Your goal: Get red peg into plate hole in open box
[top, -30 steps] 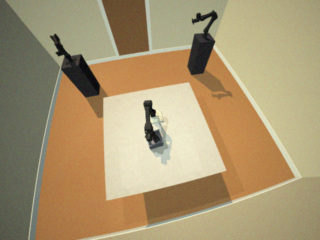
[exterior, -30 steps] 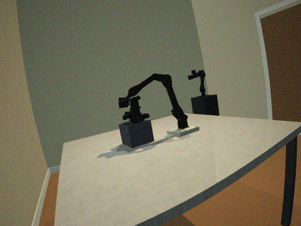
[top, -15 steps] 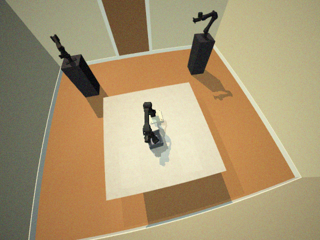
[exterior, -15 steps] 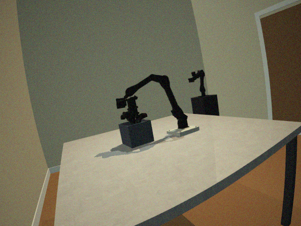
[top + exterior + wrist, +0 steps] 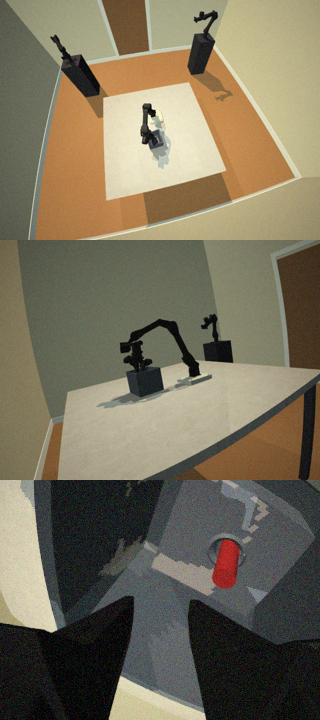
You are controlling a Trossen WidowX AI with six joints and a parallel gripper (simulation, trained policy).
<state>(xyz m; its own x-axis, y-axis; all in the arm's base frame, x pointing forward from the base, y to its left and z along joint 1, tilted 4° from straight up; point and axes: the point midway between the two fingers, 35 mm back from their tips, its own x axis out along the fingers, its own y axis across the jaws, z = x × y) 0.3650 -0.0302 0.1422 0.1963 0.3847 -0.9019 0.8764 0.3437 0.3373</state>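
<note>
The black two-fingered gripper (image 5: pixel 155 142) (image 5: pixel 139 371) (image 5: pixel 161 606) stood parted and held nothing. Beyond its fingertips, toward the right finger in the wrist view, the red cylindrical peg (image 5: pixel 226 564) leaned in the grey plate's round hole (image 5: pixel 216 550).

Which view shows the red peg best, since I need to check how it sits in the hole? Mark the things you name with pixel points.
The wrist view: the red peg (image 5: pixel 226 564) stands in the hole (image 5: pixel 218 548), in plain sight beyond the open gripper (image 5: pixel 154 142) (image 5: pixel 139 371) (image 5: pixel 161 606). The top and exterior views show none of the peg; box walls and gripper block it.
</note>
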